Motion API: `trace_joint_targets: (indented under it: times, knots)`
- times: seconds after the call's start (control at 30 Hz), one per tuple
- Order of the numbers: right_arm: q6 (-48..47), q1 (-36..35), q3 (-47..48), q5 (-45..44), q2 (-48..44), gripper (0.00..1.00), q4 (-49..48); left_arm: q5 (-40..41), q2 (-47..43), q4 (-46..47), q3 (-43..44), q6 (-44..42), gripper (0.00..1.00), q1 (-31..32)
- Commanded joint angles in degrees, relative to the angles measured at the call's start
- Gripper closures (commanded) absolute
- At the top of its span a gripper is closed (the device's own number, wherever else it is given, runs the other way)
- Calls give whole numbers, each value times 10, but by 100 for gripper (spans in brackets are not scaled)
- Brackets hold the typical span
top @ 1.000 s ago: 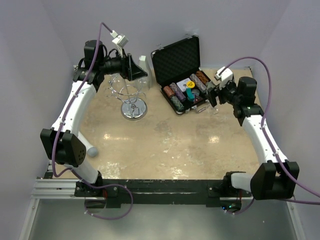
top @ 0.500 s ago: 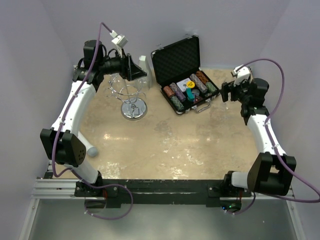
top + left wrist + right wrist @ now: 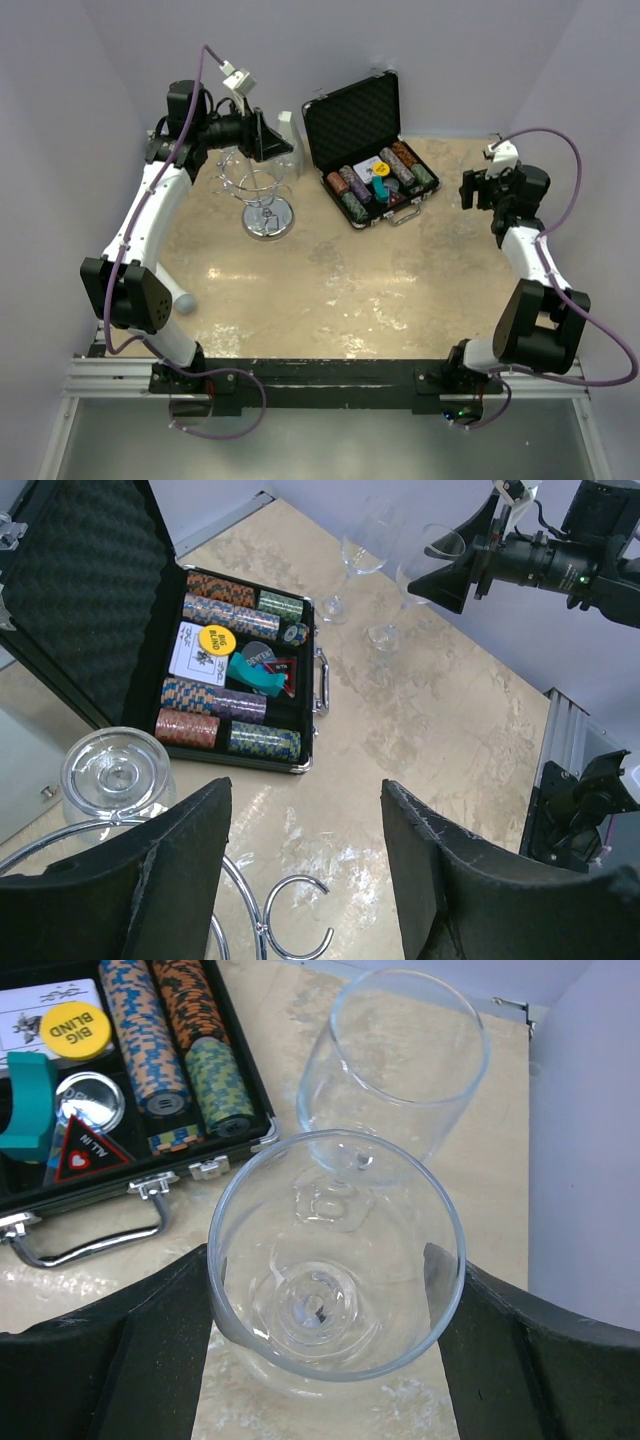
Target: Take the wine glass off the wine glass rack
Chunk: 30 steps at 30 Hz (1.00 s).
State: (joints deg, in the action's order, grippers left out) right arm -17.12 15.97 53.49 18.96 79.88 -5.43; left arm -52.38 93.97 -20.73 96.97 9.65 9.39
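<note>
Chrome wire loops of the wine glass rack (image 3: 268, 220) stand near the far left corner of the table (image 3: 330, 290), on a round mirrored base. One wine glass (image 3: 115, 775) hangs upside down in the rack, its round foot uppermost in a loop.

The left gripper (image 3: 305, 800) hovers over the rack with its jaws well apart and nothing between them. The hanging glass sits just outside its left finger, not in the gap.

Towards the far right corner, two more glasses stand upright on the table close together. The right gripper (image 3: 320, 1270) has its jaws wide on either side of the bowl of the nearer standing glass (image 3: 425, 565). I cannot tell whether they press on it or only flank it. The other standing glass (image 3: 365, 545) is just beyond.

The task looks partly done at best: the hanging glass has yet to be gripped and lifted clear.

An open black case of poker chips (image 3: 350, 115) lies at the far edge between the rack and the standing glasses, apart from both. The likeliest obstacle is the rack's own wire, which may catch the stem or foot.
</note>
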Motion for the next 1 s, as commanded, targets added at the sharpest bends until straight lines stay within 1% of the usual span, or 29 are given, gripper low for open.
trace_joint_targets:
  times: [0.0,0.33,0.77,0.83,0.97]
  knots:
    - [15,18,9,-3,5,57,-77,4,-7,3,3,-18,34,-7]
    - [31,26,12,4,42,57,-127,20,-1,-21,24,-52,35,-9]
    - [47,28,19,-1,77,56,-149,25,-2,-28,23,-60,35,-9]
    - [49,28,18,-3,75,55,-150,25,-1,-27,23,-61,35,-9]
    - [48,28,17,-10,70,49,-142,21,1,-24,23,-58,34,-9]
